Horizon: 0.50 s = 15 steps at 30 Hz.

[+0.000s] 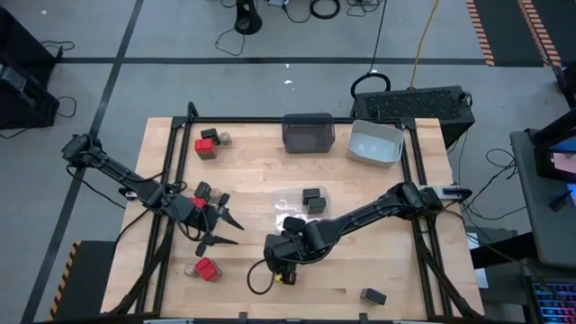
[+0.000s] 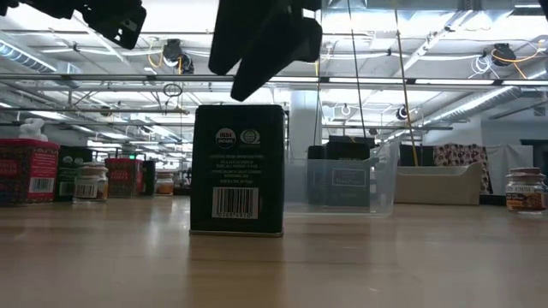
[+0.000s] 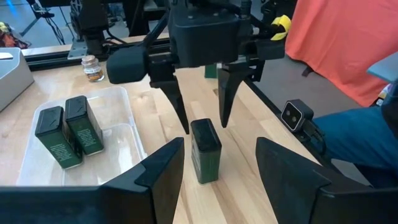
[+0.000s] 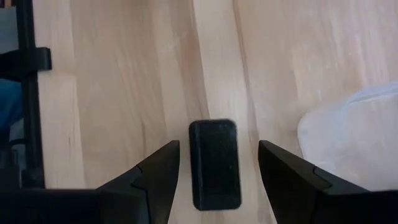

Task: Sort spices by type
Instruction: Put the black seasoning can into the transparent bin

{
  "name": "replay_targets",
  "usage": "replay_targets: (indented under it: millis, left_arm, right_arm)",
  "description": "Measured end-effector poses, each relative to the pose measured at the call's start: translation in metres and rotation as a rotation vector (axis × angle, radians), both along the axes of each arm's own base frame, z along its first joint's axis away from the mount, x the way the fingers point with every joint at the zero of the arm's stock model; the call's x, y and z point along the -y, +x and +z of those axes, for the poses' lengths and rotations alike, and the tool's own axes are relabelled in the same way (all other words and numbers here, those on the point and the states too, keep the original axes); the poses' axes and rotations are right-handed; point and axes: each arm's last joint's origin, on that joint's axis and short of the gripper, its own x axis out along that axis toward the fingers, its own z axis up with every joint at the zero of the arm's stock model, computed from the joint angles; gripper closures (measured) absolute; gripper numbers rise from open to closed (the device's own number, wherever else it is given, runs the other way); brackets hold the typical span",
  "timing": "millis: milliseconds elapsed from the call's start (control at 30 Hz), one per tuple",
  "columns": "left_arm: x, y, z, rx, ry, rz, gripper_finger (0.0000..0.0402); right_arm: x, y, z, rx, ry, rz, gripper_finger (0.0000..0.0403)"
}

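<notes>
where barcode faces low camera, black spice tin upright.

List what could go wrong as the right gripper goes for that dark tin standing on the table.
The right gripper hangs open above the upright dark tin; a finger landing on its top might tip it over. The clear bin with two similar tins sits close beside, so a toppled tin could knock against its wall.
</notes>
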Motion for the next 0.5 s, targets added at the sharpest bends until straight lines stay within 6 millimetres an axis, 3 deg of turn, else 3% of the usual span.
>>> replay_targets:
  millis: [133,333,500]
  left_arm:
    - [0.0,0.0,0.0,0.0,0.0,0.0,0.0196]
    - [0.0,0.0,0.0,-0.001,0.001,0.0,0.0196]
    - [0.0,0.0,-0.001,-0.011,0.006,0.0,0.0196]
  right_arm:
    - [-0.003,0.0,-0.003,0.006,-0.029,-0.005,0.0202]
    - [-0.008,0.006,-0.029,-0.044,-0.039,0.002,0.0202]
    - [-0.008,0.006,-0.03,-0.044,-0.044,0.001,0.0202]
